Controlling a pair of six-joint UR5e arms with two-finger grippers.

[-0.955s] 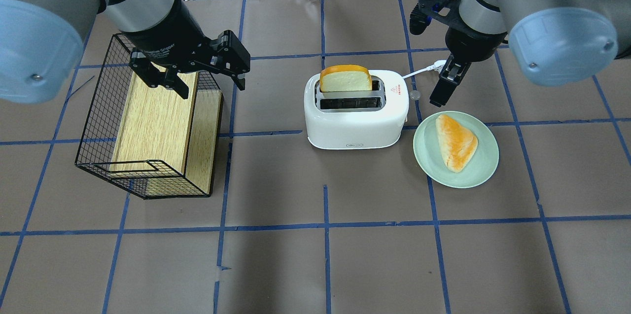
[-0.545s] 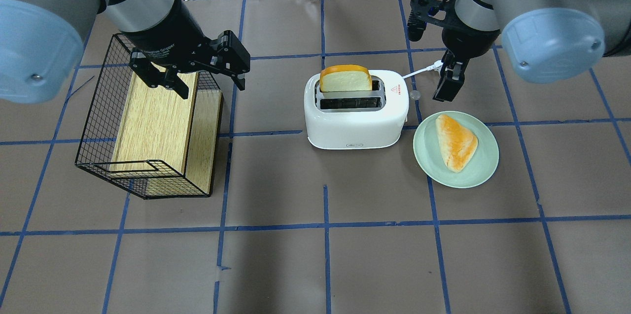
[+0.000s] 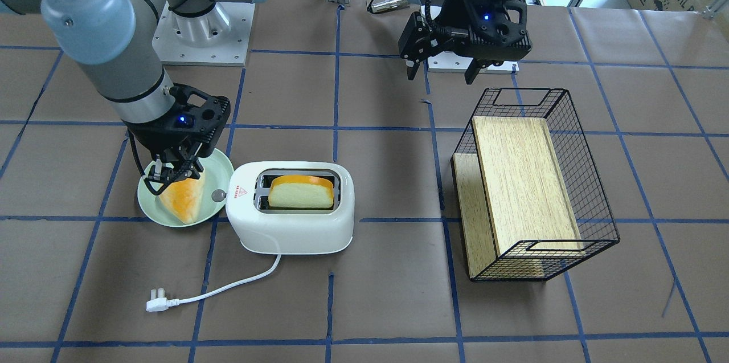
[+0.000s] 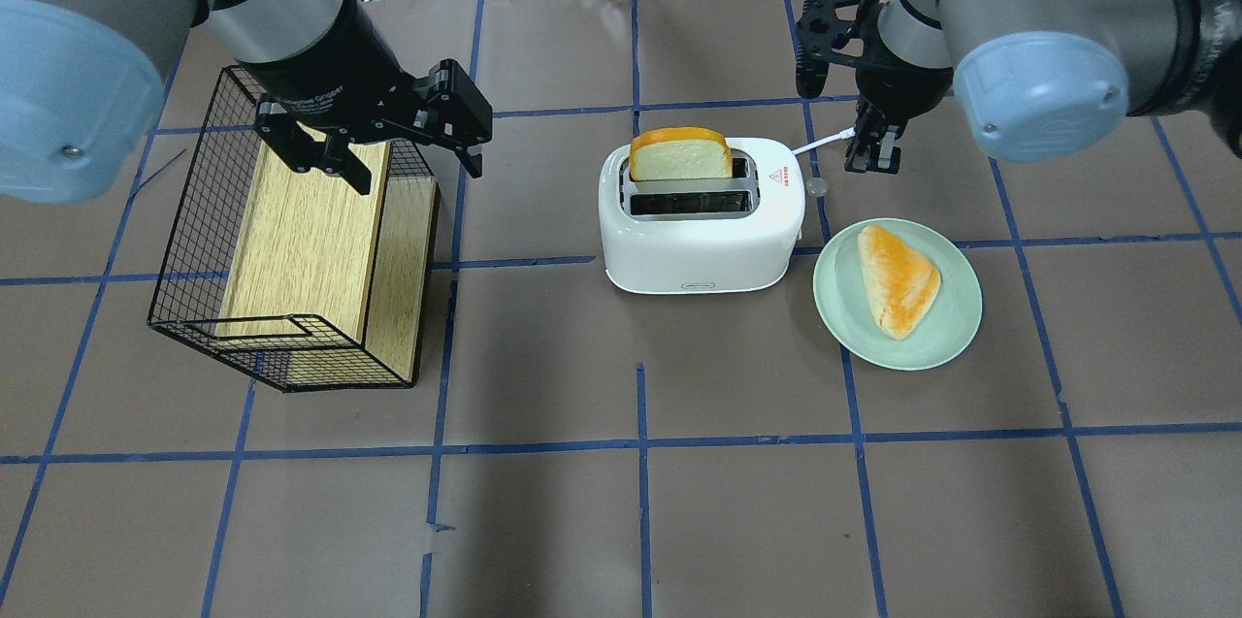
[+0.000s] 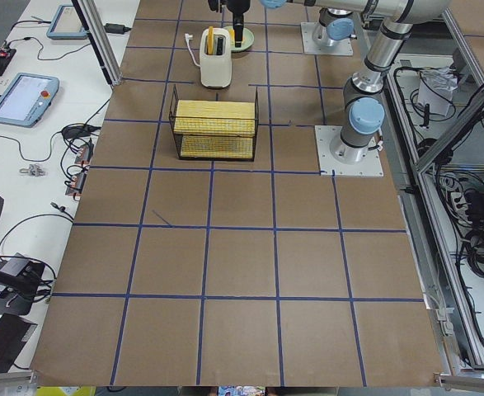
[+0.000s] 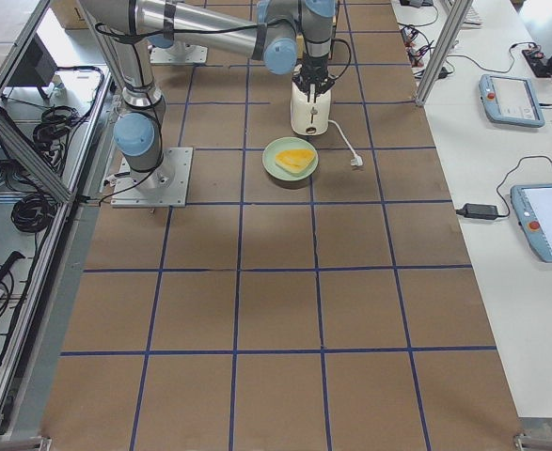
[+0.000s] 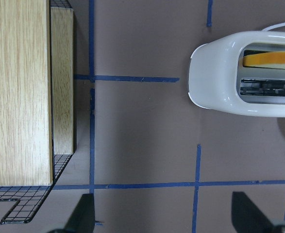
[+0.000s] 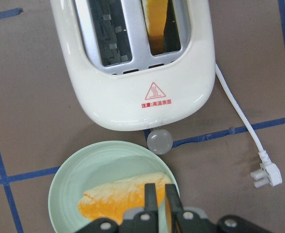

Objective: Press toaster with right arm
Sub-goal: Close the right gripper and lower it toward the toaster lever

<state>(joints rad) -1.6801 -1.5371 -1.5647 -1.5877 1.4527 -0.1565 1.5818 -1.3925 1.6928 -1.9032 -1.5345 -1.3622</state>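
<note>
- Approach step: the right hand [image 4: 870, 155], fingers together and empty, hovers beside the knob end of the toaster [image 4: 699, 230]; nothing is pressed yet.
- Next, it probably has to come over the grey knob [image 8: 159, 141], just ahead of its fingertips, and push down.
- The wrist view shows the knob clearly; the overhead view shows the left hand [image 4: 415, 170], fingers apart, above the basket [image 4: 194, 308].

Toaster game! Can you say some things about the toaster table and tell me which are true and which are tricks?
The toaster holds one bread slice. True.
The green plate is empty. False: a bread piece lies on it.
The plug lies loose on the table. True.
The right pincer is pressing the toaster. False: it hangs beside the toaster, not touching it.
</note>
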